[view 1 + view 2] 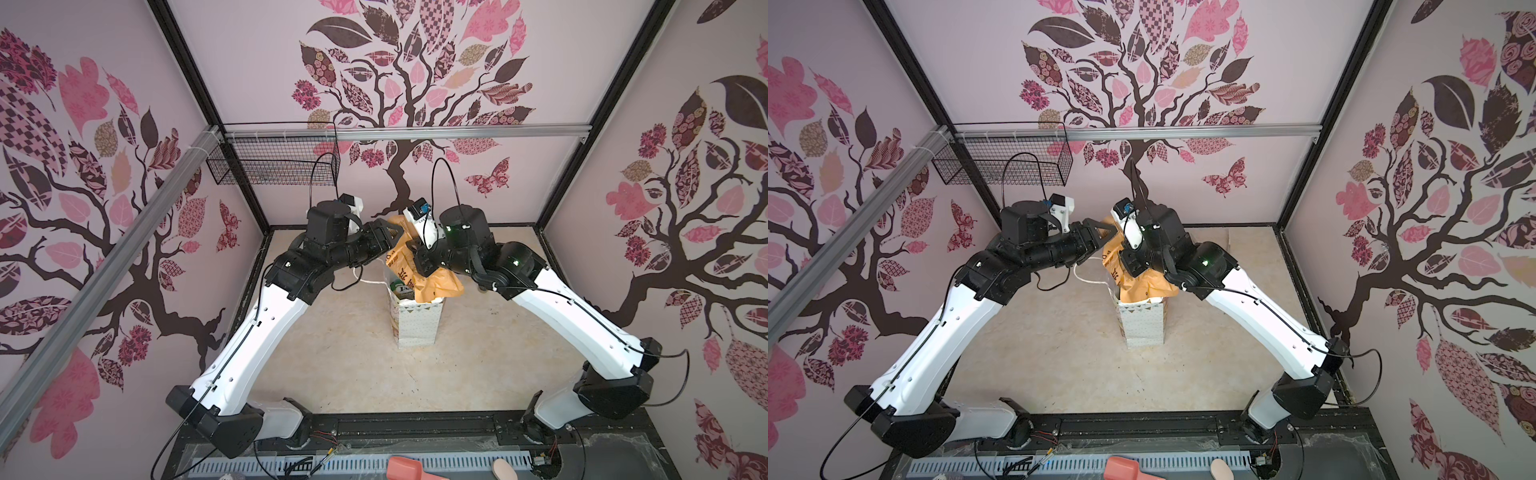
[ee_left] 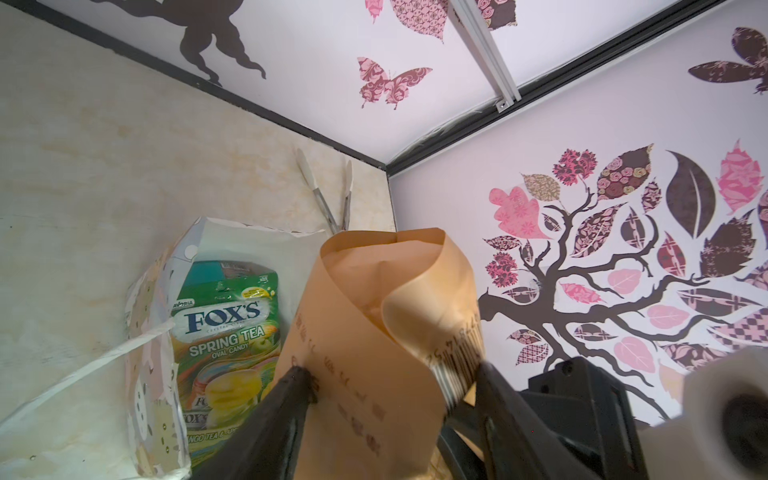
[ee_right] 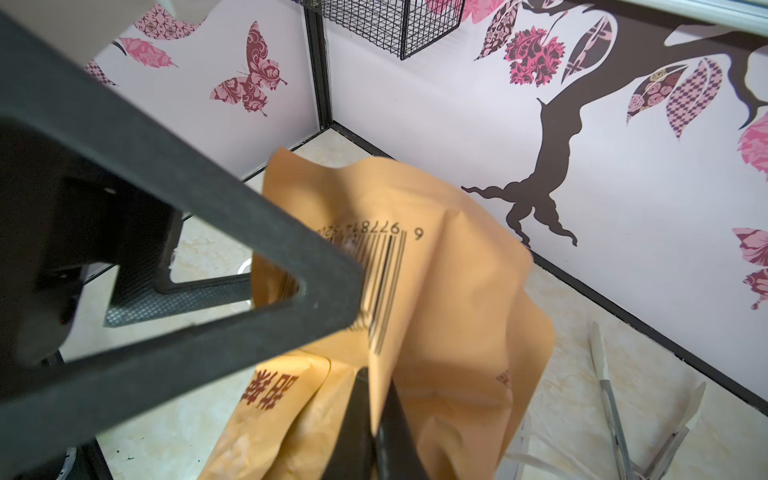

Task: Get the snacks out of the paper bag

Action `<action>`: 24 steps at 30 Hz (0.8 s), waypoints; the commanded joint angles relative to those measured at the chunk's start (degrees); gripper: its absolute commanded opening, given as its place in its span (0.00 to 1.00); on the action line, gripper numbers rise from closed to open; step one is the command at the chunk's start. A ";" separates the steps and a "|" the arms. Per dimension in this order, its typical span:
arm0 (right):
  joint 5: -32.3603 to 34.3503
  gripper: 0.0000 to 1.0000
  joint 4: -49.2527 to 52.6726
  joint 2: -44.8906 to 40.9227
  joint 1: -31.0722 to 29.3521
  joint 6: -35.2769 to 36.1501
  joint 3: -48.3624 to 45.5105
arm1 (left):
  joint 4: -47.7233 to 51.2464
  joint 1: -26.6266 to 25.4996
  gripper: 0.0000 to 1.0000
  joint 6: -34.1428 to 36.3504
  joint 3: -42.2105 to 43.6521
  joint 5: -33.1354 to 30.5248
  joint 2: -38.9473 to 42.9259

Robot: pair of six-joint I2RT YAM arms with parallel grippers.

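The tan-orange packet point(image 1: 442, 286) point(image 1: 1150, 286) sticks out of the mouth of the paper bag point(image 1: 417, 324) point(image 1: 1144, 326). Its long axis climbs from the bag's rim up toward the back wall, leaning a little to the left arm's side, with its lower end draped over the rim. The right pincer point(image 1: 422, 270) point(image 3: 376, 386) has its 2 fingers pressed together on a fold of this packet. The left pincer point(image 1: 395, 241) point(image 2: 390, 370) straddles the curled upper part, 1 finger on the printed face and 1 on the barcode, not yet clamping it.

The bag stands upright near the middle of the tabletop point(image 1: 353, 365), mouth up, with a white rope handle point(image 1: 365, 279) hanging off its left side.

The left wrist view looks into the bag and shows a green-and-yellow packet point(image 2: 224, 332) standing upright beside the tan one, with a teal packet point(image 2: 208, 272) behind it; in a top view only a green sliver point(image 1: 401, 287) shows. Both wrist views show metal tongs point(image 2: 332, 195) point(image 3: 615, 407) lying on the tabletop beyond the bag, hidden from both top views. A wire basket point(image 1: 274, 162) hangs on the back wall.
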State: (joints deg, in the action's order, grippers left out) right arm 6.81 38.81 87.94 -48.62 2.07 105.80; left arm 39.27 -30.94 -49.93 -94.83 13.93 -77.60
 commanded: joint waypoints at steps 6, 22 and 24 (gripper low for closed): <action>-5.93 0.00 -3.85 -1.39 -0.52 -1.80 1.53 | 5.59 -0.60 0.66 2.76 -1.93 -0.26 -3.21; -6.68 0.41 -5.01 -3.15 -0.58 -3.77 -0.37 | -1.39 0.47 0.00 6.02 -1.82 -3.98 0.78; -6.64 0.54 -5.72 -3.87 -0.51 -4.58 -0.24 | -2.91 1.76 0.00 5.54 -1.77 -2.36 0.79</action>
State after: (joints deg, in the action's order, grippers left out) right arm 0.95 35.33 87.33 -48.71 -1.65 105.34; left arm 40.36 -30.65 -45.80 -95.42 12.10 -78.22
